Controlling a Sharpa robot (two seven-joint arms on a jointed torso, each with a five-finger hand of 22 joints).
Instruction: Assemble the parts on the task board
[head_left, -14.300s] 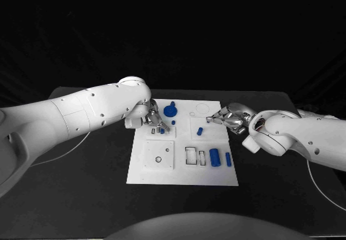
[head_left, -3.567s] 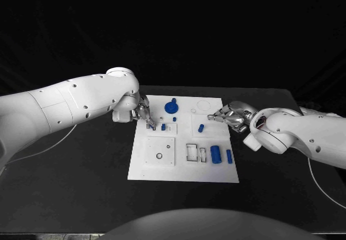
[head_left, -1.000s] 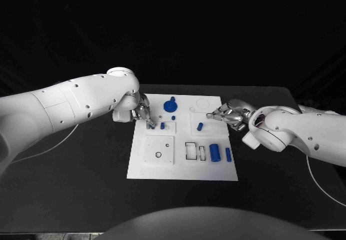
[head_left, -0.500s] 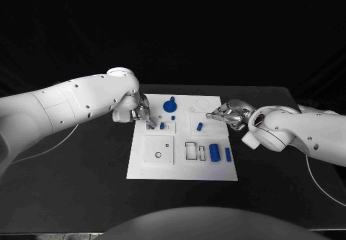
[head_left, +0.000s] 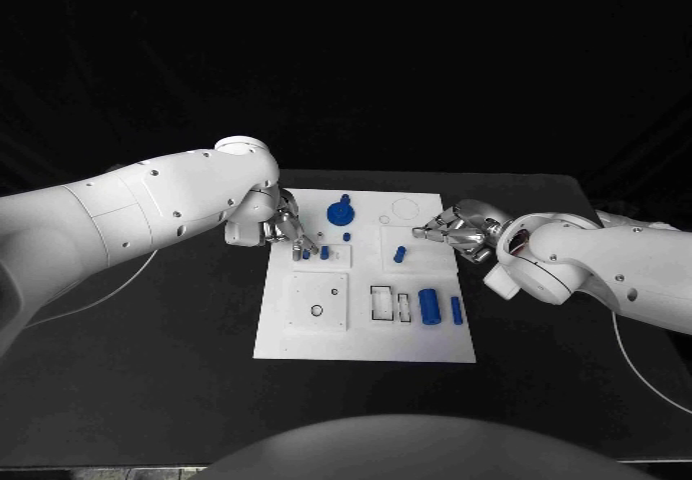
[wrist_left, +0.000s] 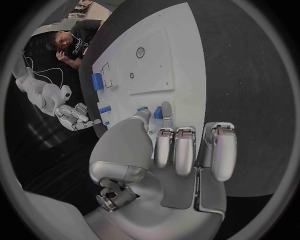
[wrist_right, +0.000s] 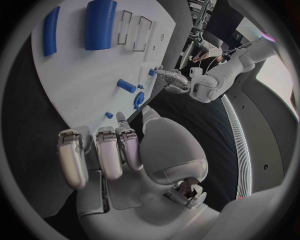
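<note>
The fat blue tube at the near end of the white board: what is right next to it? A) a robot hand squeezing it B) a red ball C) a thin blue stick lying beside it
C: in the head view the fat blue tube lies flat on the white board with a thin blue stick alongside it, and both robot hands are farther up the board, not touching it.

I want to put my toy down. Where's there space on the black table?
Bare black table lies in front of the white task board, and beside it under each arm. It is crowded at the board's far end, where the left hand and right hand hover.
</note>
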